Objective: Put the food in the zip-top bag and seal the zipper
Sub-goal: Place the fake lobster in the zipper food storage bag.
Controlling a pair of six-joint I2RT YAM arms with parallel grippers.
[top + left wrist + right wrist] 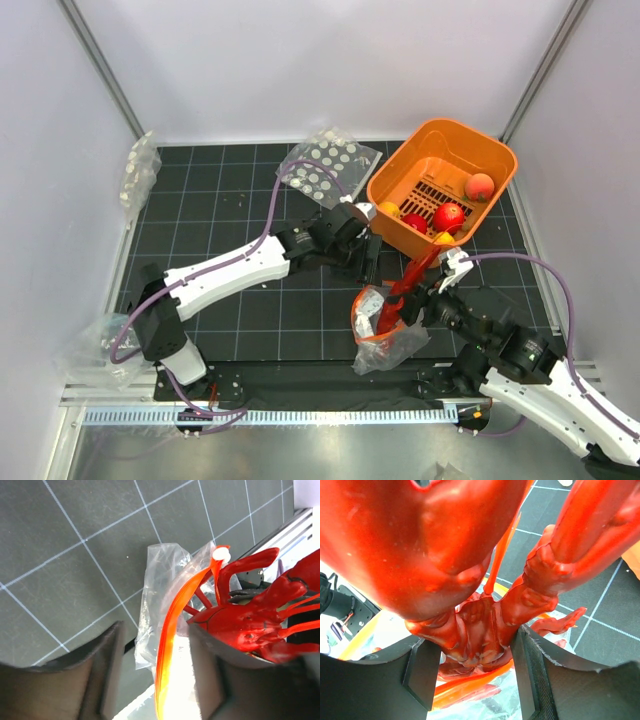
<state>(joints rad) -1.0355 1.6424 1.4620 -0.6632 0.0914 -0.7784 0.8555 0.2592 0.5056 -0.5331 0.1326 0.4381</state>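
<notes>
My right gripper [425, 295] is shut on the food, a red lobster toy [412, 275], and holds it over the open mouth of the zip-top bag [392, 348]. In the right wrist view the toy [420, 545] fills the frame and is pinched between both fingers [422, 672], with the bag's orange-red strip below. My left gripper [368, 262] is open at the bag's far side. In the left wrist view the zipper [172, 625] runs between its parted fingers [100, 675] with a gap on each side, and the toy [250, 620] is at the right. Small red-orange fruit balls [450, 215] lie in the basket.
The orange slotted basket [395, 165] stands just behind both grippers at the back right. A clear bag with rows of white discs [325, 165] lies at the back centre. Other clear bags lie at the back left [140, 175] and the near left corner [95, 350].
</notes>
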